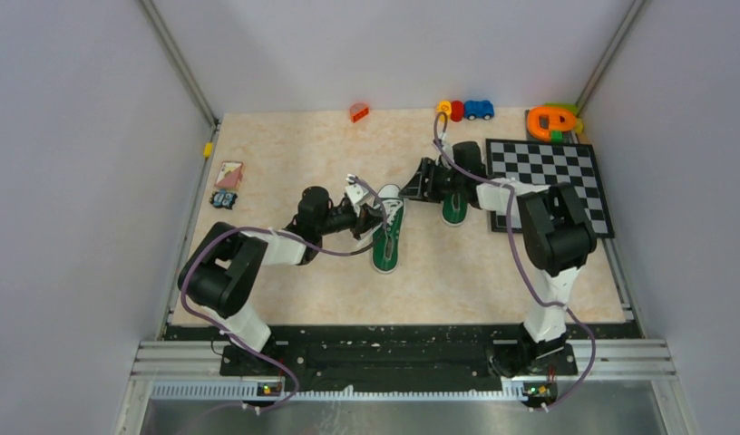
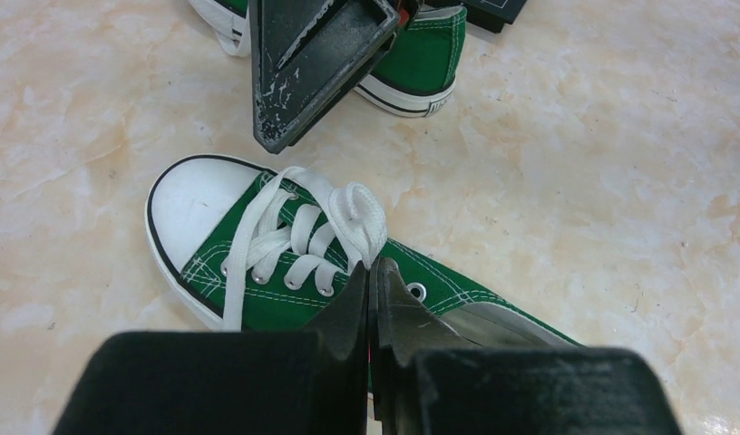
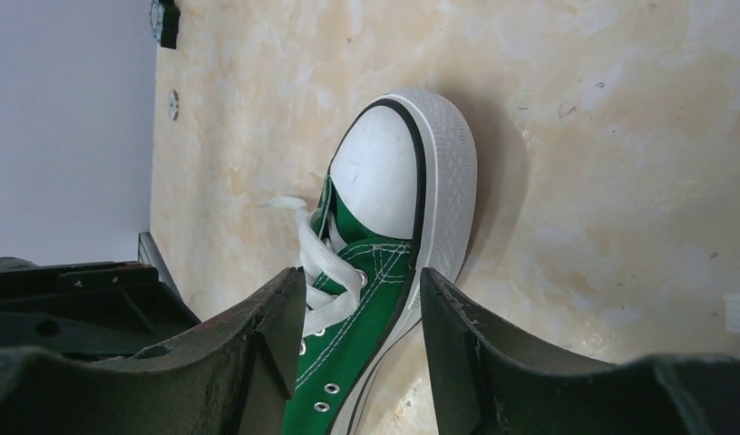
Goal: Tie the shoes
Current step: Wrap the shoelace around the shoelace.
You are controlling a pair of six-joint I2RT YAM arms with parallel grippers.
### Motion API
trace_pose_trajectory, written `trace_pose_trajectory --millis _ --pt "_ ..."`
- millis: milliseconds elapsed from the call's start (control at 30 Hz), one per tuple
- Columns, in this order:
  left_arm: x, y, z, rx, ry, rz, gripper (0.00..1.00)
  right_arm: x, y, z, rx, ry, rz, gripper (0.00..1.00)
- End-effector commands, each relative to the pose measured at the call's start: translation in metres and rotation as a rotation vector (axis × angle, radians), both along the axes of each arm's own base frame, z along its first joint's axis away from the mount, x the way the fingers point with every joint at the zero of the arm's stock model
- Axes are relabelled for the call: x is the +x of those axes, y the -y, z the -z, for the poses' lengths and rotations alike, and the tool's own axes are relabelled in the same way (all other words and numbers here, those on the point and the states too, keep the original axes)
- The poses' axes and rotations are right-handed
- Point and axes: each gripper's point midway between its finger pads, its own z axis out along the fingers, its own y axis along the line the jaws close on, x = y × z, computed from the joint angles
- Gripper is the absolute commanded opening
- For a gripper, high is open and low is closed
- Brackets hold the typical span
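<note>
Two green shoes with white toe caps lie mid-table. The nearer shoe (image 1: 387,237) (image 2: 258,272) has its toe cap at the left in the left wrist view. A bunch of white lace (image 2: 357,217) rises from it into my left gripper (image 2: 373,267) (image 1: 377,216), which is shut on the lace. The toe end of the same shoe (image 1: 454,208) (image 3: 384,181) lies between the fingers of my open right gripper (image 3: 362,276) (image 1: 419,188). Its left finger is beside the laces (image 3: 326,272) and its right finger stands off the sole. My right arm hides most of the other shoe from above.
A checkerboard (image 1: 548,172) lies at the right. Along the back edge sit an orange block (image 1: 358,112), a blue car (image 1: 479,110) and an orange and green toy (image 1: 552,120). A card (image 1: 228,172) and a small dark toy (image 1: 224,198) lie at the left.
</note>
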Motion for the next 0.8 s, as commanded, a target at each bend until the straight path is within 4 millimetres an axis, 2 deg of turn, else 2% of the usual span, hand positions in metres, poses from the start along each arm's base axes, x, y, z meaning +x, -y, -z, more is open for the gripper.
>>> trace_pose_trajectory --millis 0,233,433,767 --pt "0.008 0.002 -0.026 -0.03 0.077 0.002 0.0 -0.002 -0.012 -0.005 -0.007 0.005 -0.061 0.5" --pt "0.008 0.002 -0.025 -0.028 0.075 0.002 0.0 -0.007 -0.023 0.001 0.03 -0.04 -0.088 0.48" --pt "0.009 0.002 -0.025 -0.026 0.073 0.001 0.0 -0.011 -0.029 -0.005 0.067 -0.039 -0.105 0.41" --pt "0.01 0.002 -0.024 -0.019 0.072 -0.003 0.0 -0.02 -0.025 -0.03 0.068 0.03 -0.117 0.06"
